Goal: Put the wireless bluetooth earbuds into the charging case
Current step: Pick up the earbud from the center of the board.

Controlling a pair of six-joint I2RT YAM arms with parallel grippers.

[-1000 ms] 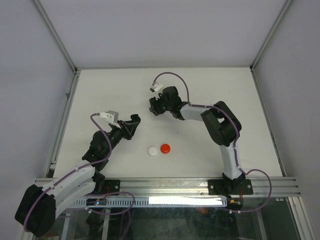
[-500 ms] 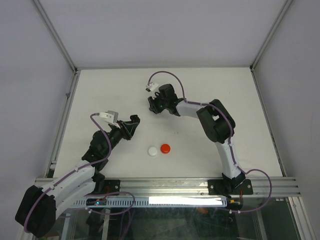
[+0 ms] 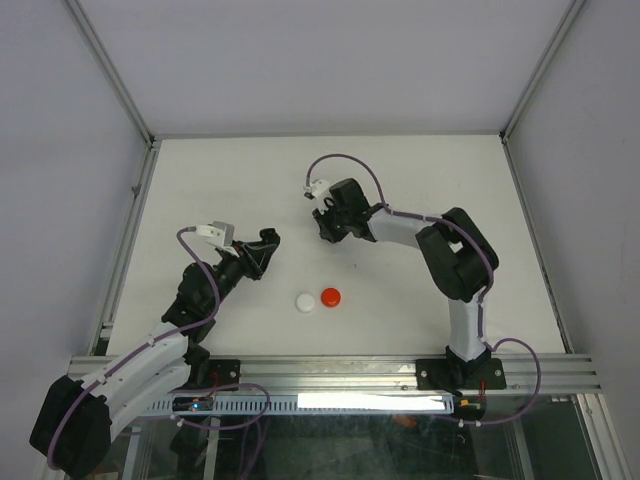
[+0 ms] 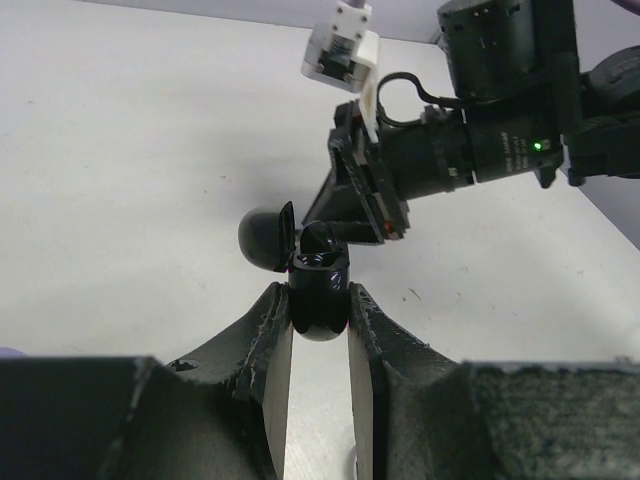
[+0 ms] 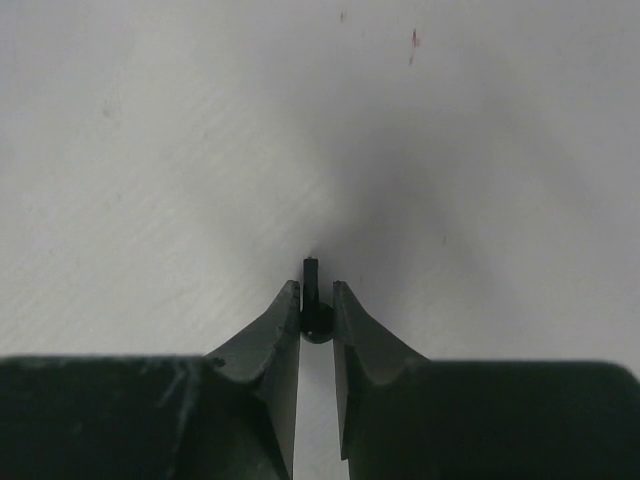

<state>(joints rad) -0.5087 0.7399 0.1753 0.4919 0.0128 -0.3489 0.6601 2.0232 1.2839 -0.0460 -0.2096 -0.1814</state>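
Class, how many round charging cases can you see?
3: a black case, lid open, in the left tool; a white case beside a red case on the table. Others may be hidden.

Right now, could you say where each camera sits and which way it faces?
Top external: above and behind, facing down at the table; both arms show.
Right wrist: faces the table; right gripper shut on a black earbud.
Left wrist: faces forward; left gripper holds the open black charging case.
Shared: top and left wrist show the right arm.

Bright even light, soft shadows, wrist-view foregrounds blurred
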